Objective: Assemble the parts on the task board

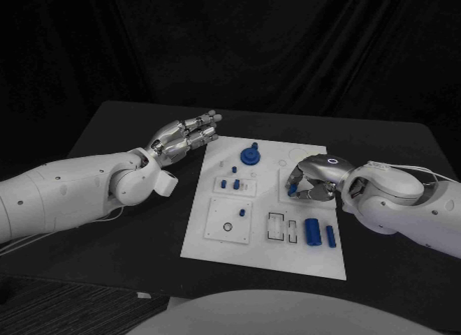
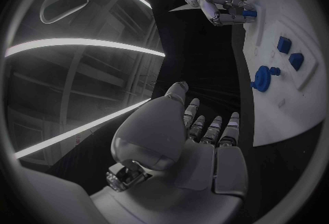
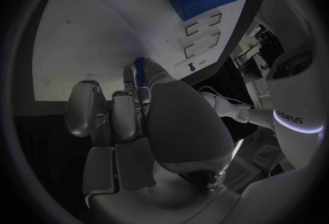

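Observation:
The white task board [image 1: 291, 262] lies in the middle of the black table. My right hand [image 1: 311, 183] hangs curled over the board's right side and pinches a small blue peg [image 1: 291, 187] at its fingertips. The peg [image 3: 140, 65] shows between the fingertips in the right wrist view, and the peg [image 2: 250, 14] shows again in the left wrist view. My left hand [image 1: 186, 135] hovers open beside the board's far left corner, fingers stretched out, holding nothing. A round blue knob [image 1: 251, 154] stands at the board's far end. A thick blue cylinder [image 1: 312, 231] lies near the right hand.
Several small blue pegs [image 1: 230, 184] stand in the board's left half, one more [image 1: 243, 211] above a dark ring [image 1: 228, 227]. Rectangular slots [image 1: 278, 227] sit beside the cylinder and a slimmer blue piece [image 1: 330, 236]. Bare black table [image 1: 120, 258] surrounds the board.

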Motion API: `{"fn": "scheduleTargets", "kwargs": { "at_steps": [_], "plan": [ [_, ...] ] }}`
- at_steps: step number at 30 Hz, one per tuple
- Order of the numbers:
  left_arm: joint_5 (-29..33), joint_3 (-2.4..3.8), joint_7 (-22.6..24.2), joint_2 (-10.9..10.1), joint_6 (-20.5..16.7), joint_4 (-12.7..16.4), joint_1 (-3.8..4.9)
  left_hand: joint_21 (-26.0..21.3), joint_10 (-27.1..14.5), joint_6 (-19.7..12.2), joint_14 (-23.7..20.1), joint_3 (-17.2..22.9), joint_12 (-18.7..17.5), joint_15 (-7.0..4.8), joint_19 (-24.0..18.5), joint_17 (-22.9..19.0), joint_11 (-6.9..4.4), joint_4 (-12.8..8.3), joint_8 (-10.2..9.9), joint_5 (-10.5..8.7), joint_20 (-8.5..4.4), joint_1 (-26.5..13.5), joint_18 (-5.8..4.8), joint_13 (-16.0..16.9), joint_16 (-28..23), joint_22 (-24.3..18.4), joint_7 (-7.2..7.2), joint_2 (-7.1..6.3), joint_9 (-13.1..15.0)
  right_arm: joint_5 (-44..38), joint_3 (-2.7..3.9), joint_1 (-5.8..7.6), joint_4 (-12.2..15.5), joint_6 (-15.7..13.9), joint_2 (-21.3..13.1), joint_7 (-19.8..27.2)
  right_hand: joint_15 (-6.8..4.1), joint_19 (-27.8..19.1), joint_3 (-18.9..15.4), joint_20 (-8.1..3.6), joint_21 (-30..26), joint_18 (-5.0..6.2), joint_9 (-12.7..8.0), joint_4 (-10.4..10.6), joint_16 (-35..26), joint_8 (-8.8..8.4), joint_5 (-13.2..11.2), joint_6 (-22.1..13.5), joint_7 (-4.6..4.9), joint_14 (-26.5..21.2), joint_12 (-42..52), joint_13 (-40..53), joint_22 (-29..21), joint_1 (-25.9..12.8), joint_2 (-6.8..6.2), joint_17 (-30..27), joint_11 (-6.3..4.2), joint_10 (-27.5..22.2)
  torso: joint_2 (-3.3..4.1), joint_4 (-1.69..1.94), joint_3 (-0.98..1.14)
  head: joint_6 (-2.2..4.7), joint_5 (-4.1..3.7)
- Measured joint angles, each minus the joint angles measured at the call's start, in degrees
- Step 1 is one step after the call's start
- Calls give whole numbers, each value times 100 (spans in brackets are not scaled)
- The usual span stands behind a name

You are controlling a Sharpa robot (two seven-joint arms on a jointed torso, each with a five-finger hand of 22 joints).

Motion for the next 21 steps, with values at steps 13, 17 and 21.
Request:
{"fn": "scheduleTargets", "kwargs": {
  "at_steps": [13, 17, 21],
  "plan": [
    [0, 0, -18, 11, 39, -15, -31, 0, 0, 20, 20, 79, 0, 20, 21, -1, 0, -79, 0, 24, 21, 0, 0, 0, 0, -5, 20, 0, -1, 3, 0, -2, 63, -34, -44, 30, -82, 6, 538, -48, 102, 1, 18, -107, 41, 38, -74, 439, 45, 1, -1, -3, -1, 229, -73, 120, -92, 357, -3, -3, -1, 0, 38],
    [0, 0, -23, 12, 43, -16, -34, 0, 0, 20, 20, 89, 0, 20, 21, -1, 0, -89, 0, 24, 21, 4, -1, 0, 0, -5, 20, 4, 0, 3, 11, -2, 155, -87, -126, 32, -82, 26, 579, -68, 129, 1, 23, -108, 41, 37, -80, 491, 50, 1, -9, -12, -1, 244, -88, 123, -101, 406, -7, 2, -2, 0, 42],
    [0, 0, -29, 16, 45, -19, -34, 0, 0, 42, 20, 119, 0, 20, 21, -1, 0, -87, 0, 24, 21, 23, 0, 0, 0, -5, -1, 23, 6, 28, 10, 78, 332, -163, -264, 30, -82, 26, 613, -68, 129, 1, 32, -96, 41, 35, -102, 524, 55, 1, -11, -7, -1, 244, -89, 135, -122, 427, -9, 7, -5, 0, 56]
  ]
}}
